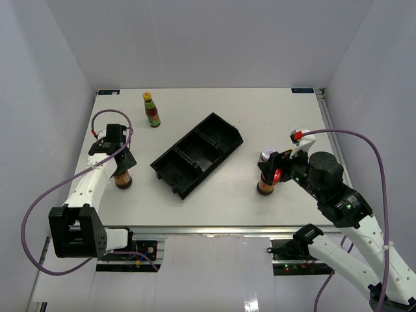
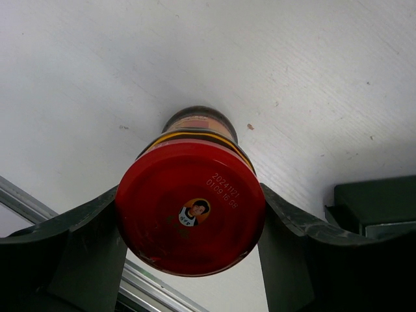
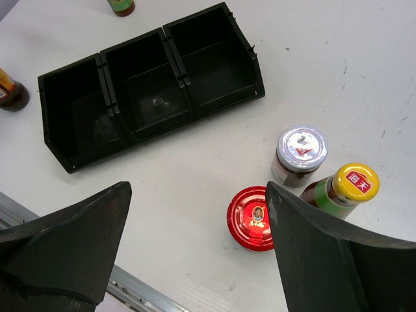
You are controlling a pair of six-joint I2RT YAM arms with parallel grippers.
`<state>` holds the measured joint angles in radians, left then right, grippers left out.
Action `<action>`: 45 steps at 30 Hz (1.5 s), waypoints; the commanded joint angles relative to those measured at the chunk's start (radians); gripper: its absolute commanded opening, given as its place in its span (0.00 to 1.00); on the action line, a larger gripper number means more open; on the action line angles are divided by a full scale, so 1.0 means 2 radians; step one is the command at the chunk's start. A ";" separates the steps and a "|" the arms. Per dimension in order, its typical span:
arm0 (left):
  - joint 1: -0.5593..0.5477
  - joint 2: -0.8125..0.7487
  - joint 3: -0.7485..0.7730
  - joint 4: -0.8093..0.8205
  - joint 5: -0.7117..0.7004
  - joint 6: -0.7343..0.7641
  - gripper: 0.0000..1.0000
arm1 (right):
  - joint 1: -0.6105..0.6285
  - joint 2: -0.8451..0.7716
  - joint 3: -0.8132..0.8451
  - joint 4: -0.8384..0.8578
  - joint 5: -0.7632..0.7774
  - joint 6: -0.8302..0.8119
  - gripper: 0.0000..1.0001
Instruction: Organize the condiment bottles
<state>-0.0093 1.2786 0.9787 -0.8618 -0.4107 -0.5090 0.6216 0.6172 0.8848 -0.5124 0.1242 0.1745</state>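
My left gripper (image 1: 122, 164) (image 2: 190, 195) is shut on a red-lidded brown jar (image 1: 123, 180) (image 2: 195, 227) near the table's left front, its fingers pressing both sides of the lid. My right gripper (image 1: 274, 167) (image 3: 198, 214) is open and empty, hovering over a cluster at the right front. The cluster holds a second red-lidded jar (image 1: 265, 186) (image 3: 250, 218), a white-lidded jar (image 1: 265, 156) (image 3: 300, 153) and a yellow-capped bottle (image 1: 277, 174) (image 3: 350, 185) partly behind the right finger. Another yellow-capped bottle (image 1: 151, 109) stands at the back left.
A black tray (image 1: 197, 154) (image 3: 149, 84) with three empty compartments lies diagonally mid-table between the arms. Its corner shows at the right of the left wrist view (image 2: 377, 201). The table's metal front rail (image 3: 140, 292) runs just below both grippers.
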 commanded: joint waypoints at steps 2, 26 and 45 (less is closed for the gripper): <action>0.002 -0.051 0.017 0.008 0.027 0.040 0.00 | 0.001 0.001 -0.005 0.029 0.002 -0.005 0.90; 0.002 -0.057 0.139 -0.011 0.124 0.079 0.00 | 0.001 0.007 -0.001 0.025 0.009 -0.005 0.90; -0.140 0.009 0.230 -0.016 0.147 0.056 0.00 | 0.001 0.031 0.005 0.031 0.006 -0.007 0.90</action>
<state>-0.2162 1.2988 1.3891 -0.9520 -0.0828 -0.3571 0.6216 0.6759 0.8692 -0.4978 0.1286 0.1741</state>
